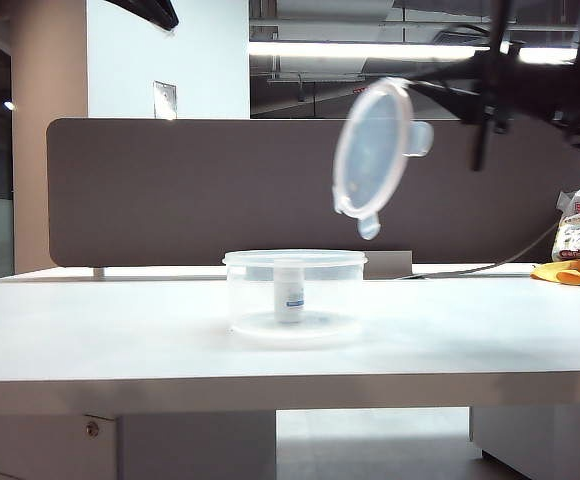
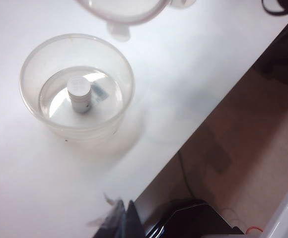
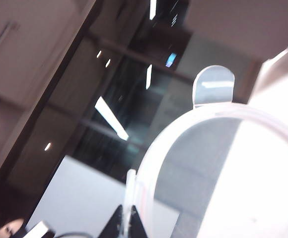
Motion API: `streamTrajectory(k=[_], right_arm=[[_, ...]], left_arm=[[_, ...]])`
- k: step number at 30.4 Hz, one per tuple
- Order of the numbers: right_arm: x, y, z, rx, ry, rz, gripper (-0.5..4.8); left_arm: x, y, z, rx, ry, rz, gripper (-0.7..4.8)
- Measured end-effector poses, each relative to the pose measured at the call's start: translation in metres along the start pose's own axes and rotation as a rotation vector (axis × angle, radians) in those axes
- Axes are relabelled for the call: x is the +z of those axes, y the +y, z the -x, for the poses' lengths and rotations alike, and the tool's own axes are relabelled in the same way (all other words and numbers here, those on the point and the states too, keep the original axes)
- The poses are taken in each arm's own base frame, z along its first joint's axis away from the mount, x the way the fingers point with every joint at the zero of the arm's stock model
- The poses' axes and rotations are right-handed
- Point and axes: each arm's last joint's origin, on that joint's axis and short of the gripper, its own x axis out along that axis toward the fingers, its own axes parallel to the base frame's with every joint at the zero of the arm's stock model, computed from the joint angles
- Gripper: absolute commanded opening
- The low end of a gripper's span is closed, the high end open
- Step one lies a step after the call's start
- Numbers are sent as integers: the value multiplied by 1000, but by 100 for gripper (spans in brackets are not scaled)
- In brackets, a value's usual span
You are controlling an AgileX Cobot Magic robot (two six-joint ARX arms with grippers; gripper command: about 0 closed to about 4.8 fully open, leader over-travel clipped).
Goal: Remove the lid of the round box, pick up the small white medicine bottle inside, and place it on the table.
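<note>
Seen from the exterior view: the round box (image 1: 295,295), clear and open-topped, stood near the middle of the table (image 1: 120,330). Inside it, upright on the floor of the tub, the small white medicine bottle (image 1: 290,291), white cap up, blue print on its label. High above, toward one o'clock from the box, hung the lid (image 1: 373,150), tilted nearly on edge, well clear of the rim, with a tab at its lower edge and another at its right. Held there by the dark right arm reaching in from the upper right corner.

From the right wrist view: the right gripper (image 3: 125,220) pinched closed on the lid's rim (image 3: 193,148), the thin edge caught between the dark fingertips, the clear disc curving away from them toward one o'clock. Ceiling lights and dark background beyond, blurred.

From the left wrist view: the left gripper (image 2: 121,218) closed with nothing in it, hovering above the table's edge. From those fingertips, the box (image 2: 77,89) lay at about eleven o'clock, well apart, the bottle (image 2: 79,94) standing in its centre. Edge of the lid (image 2: 124,12) visible beyond the box.
</note>
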Motion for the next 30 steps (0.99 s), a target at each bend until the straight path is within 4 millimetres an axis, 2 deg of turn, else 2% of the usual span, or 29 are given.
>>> streamTrajectory(k=[8,14,21,30], right_arm=[[33,-5,50,-103,-136,22,-2],[46,-12,75,-184,-196,19,-3],[48,-24,85,-280,-205,13,-3],[41,-36,82,-350,-147,31,-3]], left_arm=[[0,0,0,0,0,0,-6],[0,0,0,0,0,0,-6],[0,0,0,1,-4,-2,-6],[1,0,0,1,-7,-3,-6]])
